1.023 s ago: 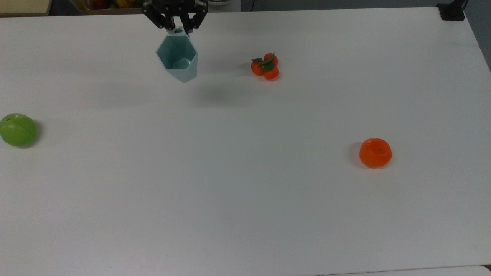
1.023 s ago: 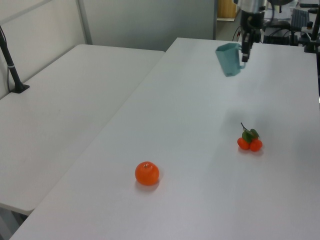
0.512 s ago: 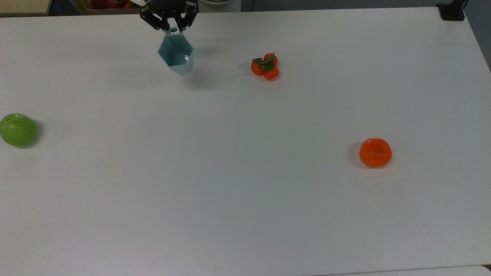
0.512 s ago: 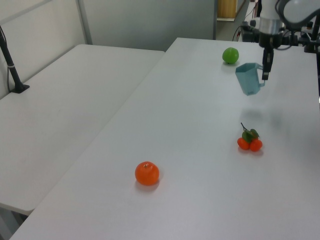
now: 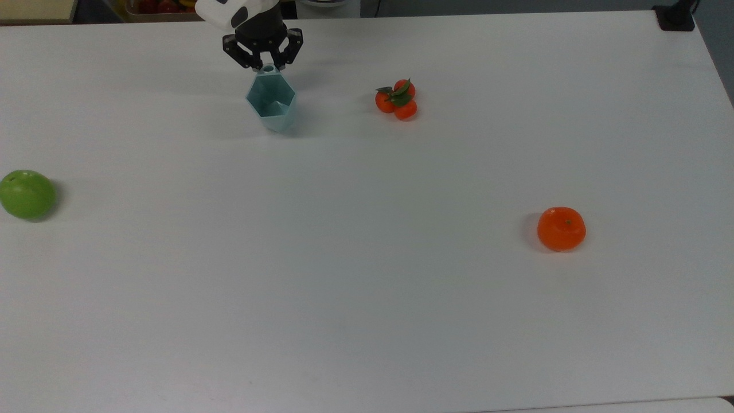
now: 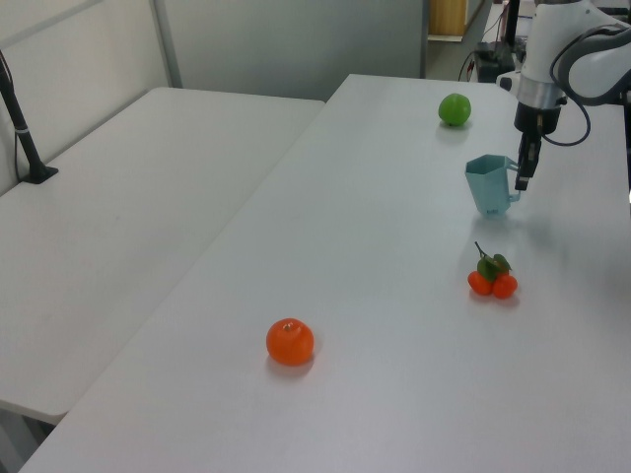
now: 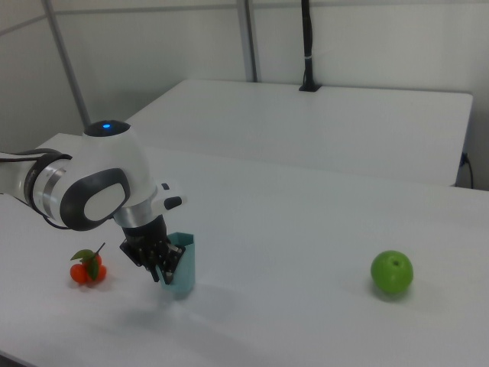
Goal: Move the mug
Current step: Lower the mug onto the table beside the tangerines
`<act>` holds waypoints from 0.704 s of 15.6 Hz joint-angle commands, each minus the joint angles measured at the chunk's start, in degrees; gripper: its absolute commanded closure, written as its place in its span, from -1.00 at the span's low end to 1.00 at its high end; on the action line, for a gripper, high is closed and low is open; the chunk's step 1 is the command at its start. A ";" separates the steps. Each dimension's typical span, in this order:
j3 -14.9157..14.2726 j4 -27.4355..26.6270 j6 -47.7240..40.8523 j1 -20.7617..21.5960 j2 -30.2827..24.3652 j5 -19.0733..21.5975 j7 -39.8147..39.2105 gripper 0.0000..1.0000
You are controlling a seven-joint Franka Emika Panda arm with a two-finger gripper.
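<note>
Top view, from its left edge rightward: a green apple (image 5: 27, 194) lies alone on the white table (image 5: 367, 298); then the gripper (image 5: 263, 63) pinches the tab handle of the pale teal mug (image 5: 272, 104), which is held just above the tabletop near the far edge; just to the top view's right of the mug sits a cluster of small tangerines with leaves (image 5: 397, 99); an orange (image 5: 561, 229) rests well apart, nearer the camera.

Light: bright, even, diffuse from overhead.
Shadows: soft, faint beside the round orange fruit (image 5: 561, 229) and the pale teal faceted mug (image 5: 271, 103).
Glare: none on the matte white table (image 5: 367, 298).
Focus: slightly soft throughout.
</note>
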 commanded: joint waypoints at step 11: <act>0.00 -2.07 3.28 0.36 1.25 -0.03 -0.13 -0.37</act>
